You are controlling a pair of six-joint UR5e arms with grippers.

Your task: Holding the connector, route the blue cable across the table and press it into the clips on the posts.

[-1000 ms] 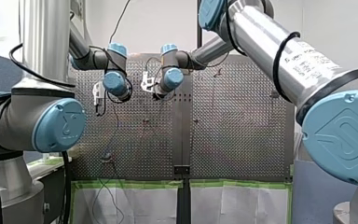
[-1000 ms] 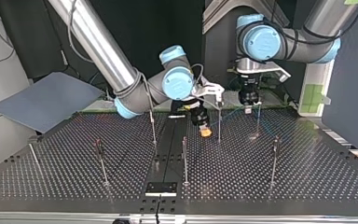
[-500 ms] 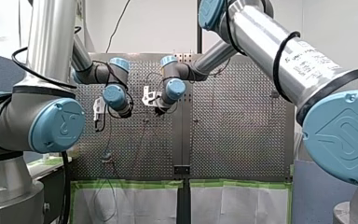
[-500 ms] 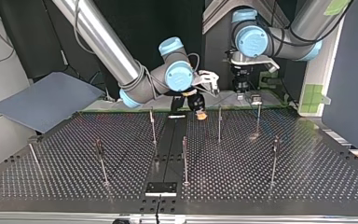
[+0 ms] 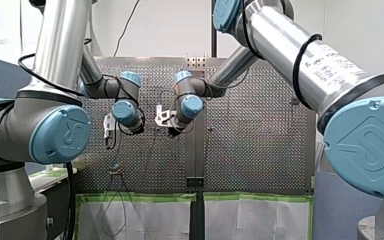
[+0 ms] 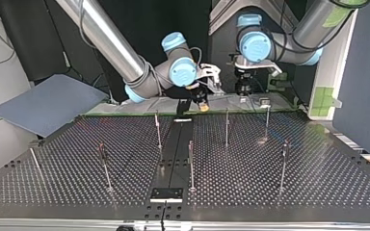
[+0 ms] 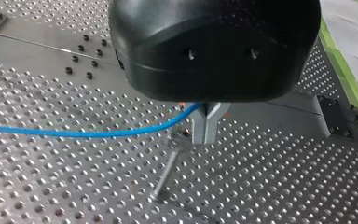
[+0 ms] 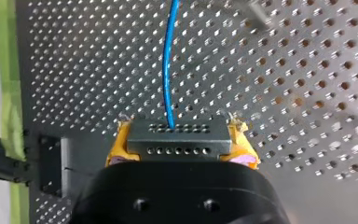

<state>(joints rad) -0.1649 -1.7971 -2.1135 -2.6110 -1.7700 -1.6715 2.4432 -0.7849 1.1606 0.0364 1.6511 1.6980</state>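
My right gripper [image 8: 181, 150] is clamped on the connector [image 8: 177, 133], a dark grey block with rows of small holes, squeezed between the yellow pads [image 8: 118, 149]. The blue cable [image 8: 168, 60] leaves the block and runs straight ahead over the perforated table [image 8: 307, 70], whose edge with the green tape [image 8: 2, 93] lies beside the gripper. My left gripper [image 7: 208, 127] has its metal fingers [image 7: 199, 130] drawn together with the cable caught in their fork and running off sideways above the table. A thin post [image 7: 164, 176] stands just under them. In the top view both grippers hang by the table's edge on the arms' side, the other posts [image 6: 191, 163] further in.
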